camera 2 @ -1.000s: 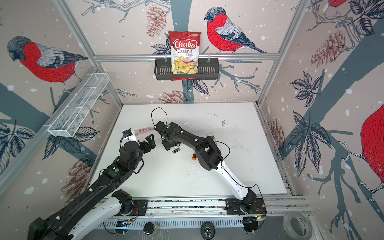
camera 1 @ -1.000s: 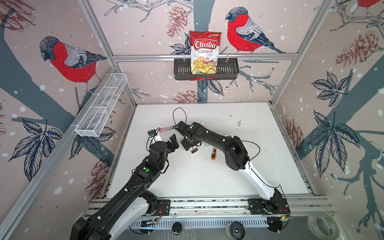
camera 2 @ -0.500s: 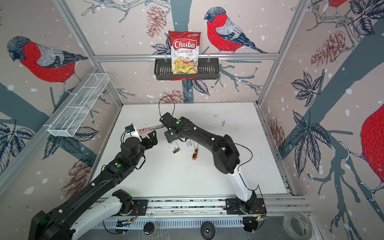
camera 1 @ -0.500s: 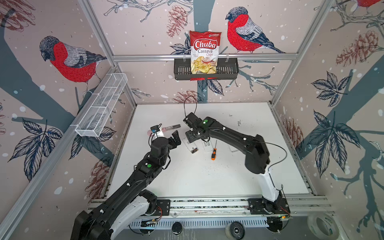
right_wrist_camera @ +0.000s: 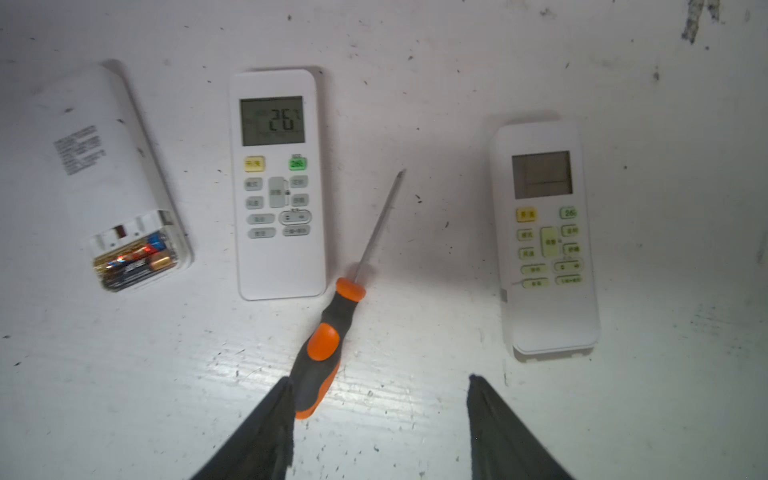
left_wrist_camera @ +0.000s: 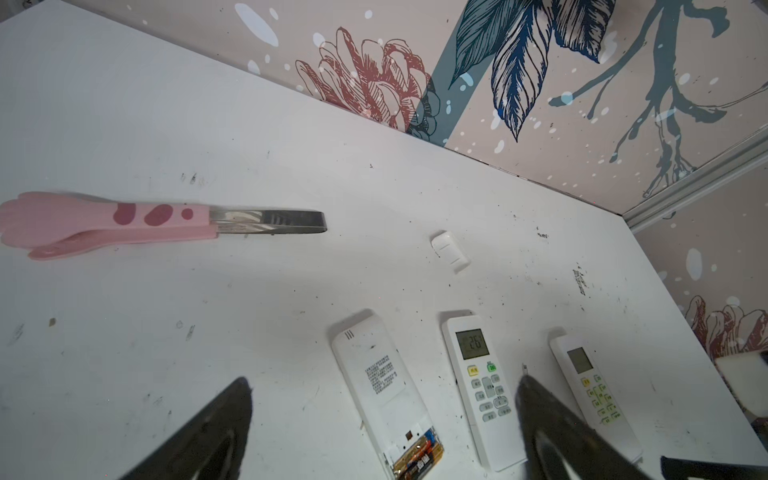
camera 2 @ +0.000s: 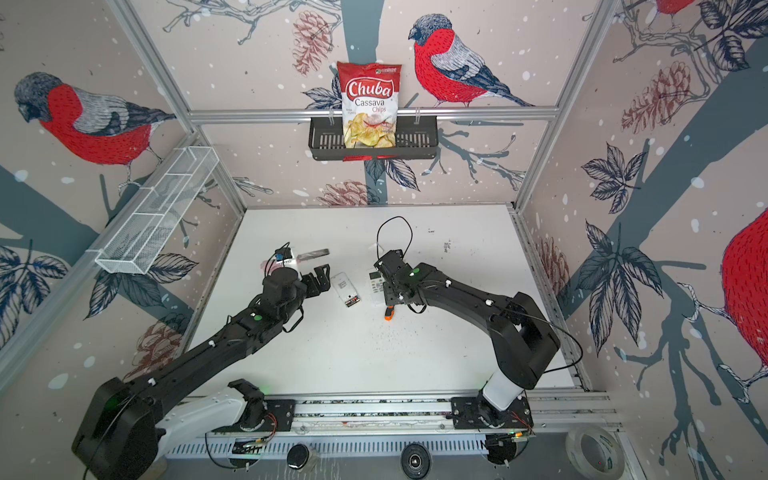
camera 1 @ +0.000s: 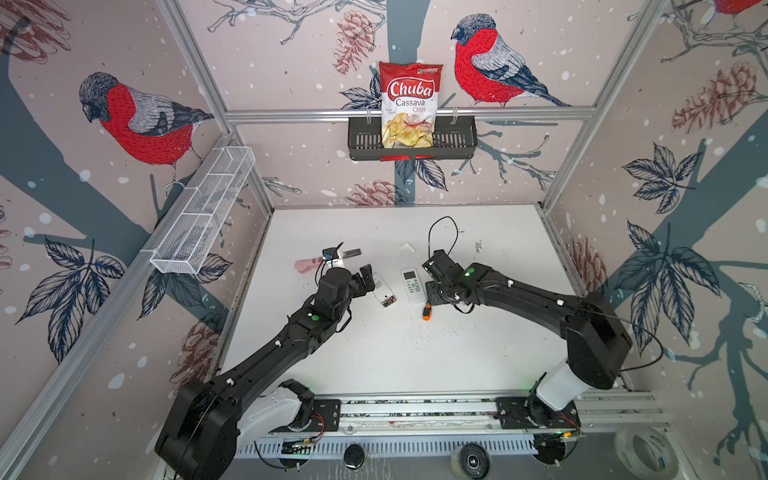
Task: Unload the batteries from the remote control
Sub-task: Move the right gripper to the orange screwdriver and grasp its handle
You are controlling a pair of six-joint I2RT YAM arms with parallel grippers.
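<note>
Three white remote controls lie side by side. One remote control [left_wrist_camera: 384, 395] [camera 1: 381, 286] is face down with its cover off, and the batteries [left_wrist_camera: 417, 457] [right_wrist_camera: 133, 262] [camera 1: 389, 300] show black and gold in the open bay. A second remote [right_wrist_camera: 278, 183] [camera 1: 412, 284] lies face up with its screen lit. The third remote [right_wrist_camera: 544, 241] is face up with a blank screen. My left gripper [left_wrist_camera: 384, 380] [camera 1: 365, 279] hovers open just left of the face-down remote. My right gripper [right_wrist_camera: 380, 378] [camera 1: 434, 291] is open and empty, above bare table between the second and third remotes.
An orange-and-black screwdriver [right_wrist_camera: 324, 345] [camera 1: 427, 311] lies between the second and third remotes, its handle beside one right finger. The loose white battery cover [left_wrist_camera: 451, 249] [camera 1: 407, 248] and pink-handled tongs [left_wrist_camera: 124, 224] [camera 1: 307, 264] lie farther back on the white table [camera 1: 395, 357].
My right gripper has swung right, off the face-down remote to above the screwdriver, and its jaws have narrowed a little. The left gripper has edged closer to the face-down remote.
</note>
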